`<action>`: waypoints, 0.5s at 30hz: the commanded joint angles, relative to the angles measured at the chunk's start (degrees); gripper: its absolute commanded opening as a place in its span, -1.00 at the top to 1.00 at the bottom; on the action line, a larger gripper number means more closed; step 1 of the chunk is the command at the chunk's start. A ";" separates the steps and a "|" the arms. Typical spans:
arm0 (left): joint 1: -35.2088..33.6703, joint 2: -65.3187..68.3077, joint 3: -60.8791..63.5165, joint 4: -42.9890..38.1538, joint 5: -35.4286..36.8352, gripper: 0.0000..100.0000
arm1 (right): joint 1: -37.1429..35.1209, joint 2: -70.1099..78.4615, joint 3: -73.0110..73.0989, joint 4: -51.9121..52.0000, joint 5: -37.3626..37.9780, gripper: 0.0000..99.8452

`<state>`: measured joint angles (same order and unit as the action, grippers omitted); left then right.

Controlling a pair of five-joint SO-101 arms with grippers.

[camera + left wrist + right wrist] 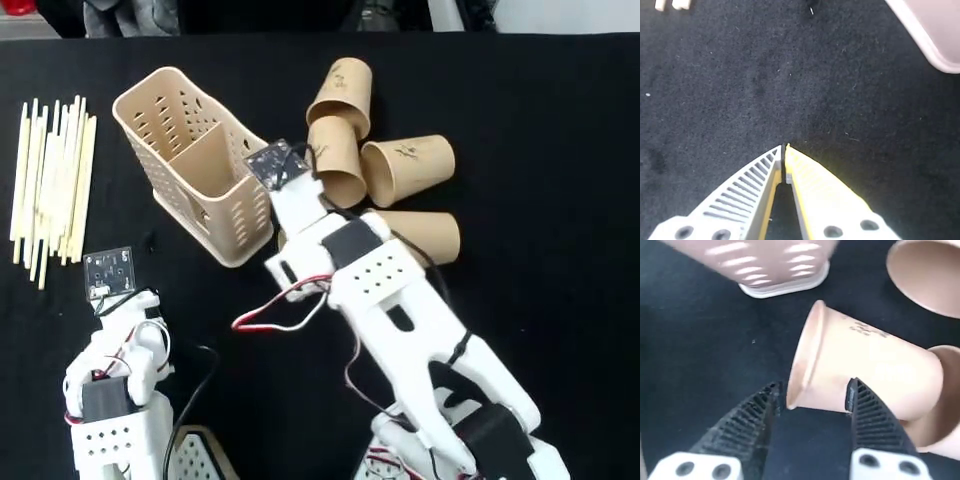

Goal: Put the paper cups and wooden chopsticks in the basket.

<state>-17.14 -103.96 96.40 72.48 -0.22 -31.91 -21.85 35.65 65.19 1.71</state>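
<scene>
The right pincer (812, 389) is hanging with its jaws apart over the rim end of a paper cup (865, 367). The cup is lying on its side near the basket (780, 270), its long axis running across the jaw gap. One finger is probably heading for the mouth. The left pincer (785, 152), jaws together, is sitting over bare bench (740, 75), nearer the wooden chopsticks (50, 180).

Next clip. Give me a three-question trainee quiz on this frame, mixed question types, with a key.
1. True or false: the basket already holds a cup.
2. How many paper cups lie on their sides on the table?
3. The right gripper is: A) shut, B) open at a lying cup's rim end, C) inside the basket.
Key: 1 false; 2 five; 3 B.
</scene>
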 commanded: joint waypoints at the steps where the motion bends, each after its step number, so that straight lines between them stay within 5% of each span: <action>1: 0.57 -0.09 0.92 0.26 0.44 0.94 | 2.55 -1.54 1.54 -4.48 3.78 0.58; 15: 0.57 -0.09 0.92 0.26 0.44 0.94 | 2.73 -1.80 8.31 -13.10 15.30 0.69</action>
<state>-17.14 -103.96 96.40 72.48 -0.22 -30.24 -23.08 43.47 52.35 15.16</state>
